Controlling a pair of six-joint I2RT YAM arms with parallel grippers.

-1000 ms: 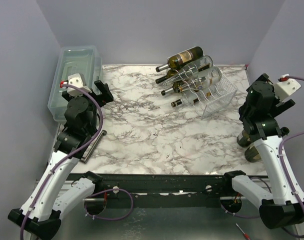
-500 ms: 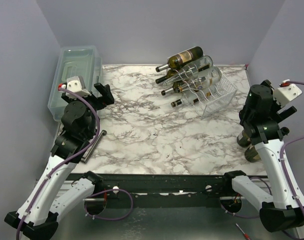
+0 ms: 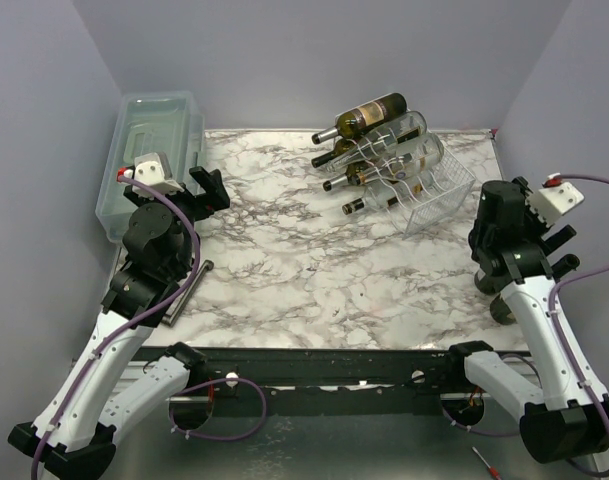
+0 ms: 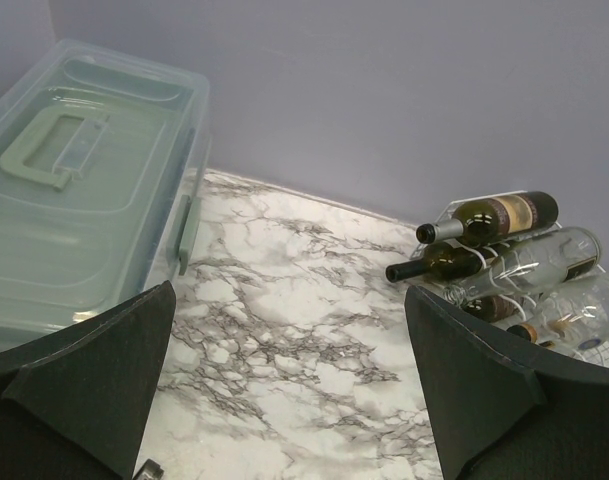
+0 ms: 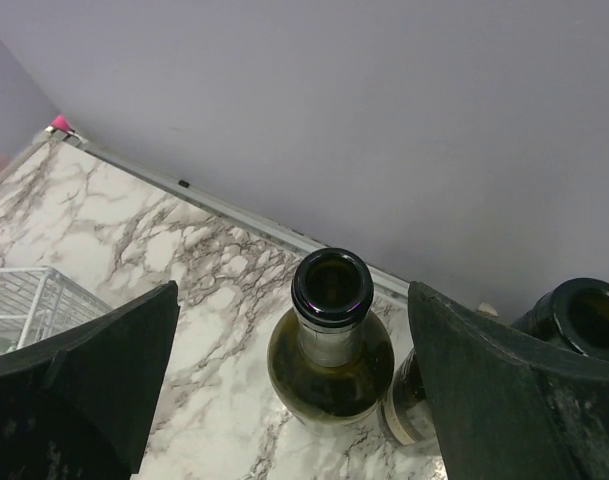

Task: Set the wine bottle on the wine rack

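Observation:
A dark green wine bottle [image 5: 331,345] stands upright and open-mouthed on the marble table near its right edge. A second upright bottle [image 5: 582,318] stands just right of it. My right gripper [image 5: 293,290] is open above the first bottle, one finger on each side, not touching it. In the top view the right wrist [image 3: 509,225] covers most of both bottles [image 3: 487,283]. The white wire wine rack [image 3: 436,190] sits at the back right and holds several lying bottles [image 3: 369,117]. My left gripper [image 3: 206,188] is open and empty over the left of the table [image 4: 289,290].
A translucent lidded plastic bin [image 3: 149,150] stands at the back left, also in the left wrist view [image 4: 74,200]. A dark flat bar [image 3: 189,290] lies along the table's left edge. Purple walls close in behind and on both sides.
My right wrist has swung left and a little lower over the upright bottles. My left arm shifted slightly a second ago and has since held still.

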